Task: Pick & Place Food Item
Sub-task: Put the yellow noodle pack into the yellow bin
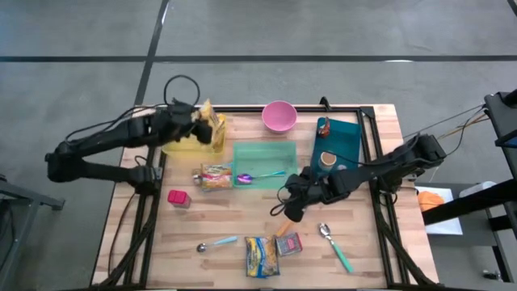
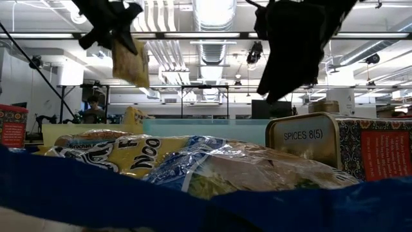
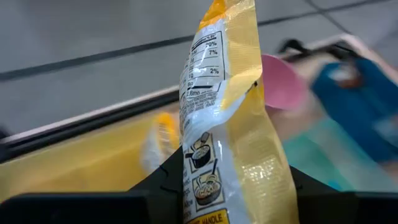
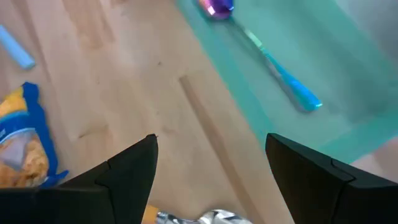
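A yellow noodle packet hangs in the air over the yellow tray at the table's far left, with my left gripper shut on it. The low view shows the packet well above the table. My right gripper stands open above bare wood near the table's middle, just in front of the green tray. Nothing is between its fingers. A blue and yellow noodle bag and a small spice tin lie near the front edge. My left gripper pinches one end of the yellow packet between its two fingers. The rest of the packet reaches out past the fingertips. The gripper slants downward from the table's left side. The packet is lifted clear, hanging below the fingers over the yellow tray.
A pink bowl stands at the far edge. A spoon lies in the green tray. A blue tray at the far right holds small items. A clear bag, a pink block, a scoop and a teal-handled spoon lie on the wood.
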`<action>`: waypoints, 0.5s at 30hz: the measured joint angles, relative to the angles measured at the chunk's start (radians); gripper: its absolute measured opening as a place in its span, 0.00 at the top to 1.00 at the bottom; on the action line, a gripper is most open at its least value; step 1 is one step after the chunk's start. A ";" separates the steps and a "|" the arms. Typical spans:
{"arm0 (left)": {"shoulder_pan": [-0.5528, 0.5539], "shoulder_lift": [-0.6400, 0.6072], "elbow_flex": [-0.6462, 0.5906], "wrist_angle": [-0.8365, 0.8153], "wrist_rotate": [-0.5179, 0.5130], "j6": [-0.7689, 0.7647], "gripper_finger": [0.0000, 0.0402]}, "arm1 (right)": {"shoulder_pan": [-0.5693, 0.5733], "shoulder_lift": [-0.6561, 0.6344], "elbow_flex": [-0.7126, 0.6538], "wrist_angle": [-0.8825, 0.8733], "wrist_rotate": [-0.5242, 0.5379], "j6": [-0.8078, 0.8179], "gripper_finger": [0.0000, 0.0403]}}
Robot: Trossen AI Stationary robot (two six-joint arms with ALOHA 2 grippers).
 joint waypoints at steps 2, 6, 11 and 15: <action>0.069 0.021 -0.001 -0.017 0.000 0.006 0.72 | 0.000 0.000 -0.034 0.049 -0.025 -0.001 0.27; 0.181 0.087 -0.002 -0.049 -0.003 0.024 0.72 | 0.003 0.000 -0.092 0.143 -0.056 -0.006 0.27; 0.251 0.182 -0.002 -0.048 -0.022 0.030 0.72 | 0.003 0.000 -0.146 0.232 -0.056 -0.012 0.27; 0.258 0.253 -0.002 -0.041 -0.092 0.045 0.72 | 0.005 0.000 -0.183 0.285 -0.056 -0.014 0.27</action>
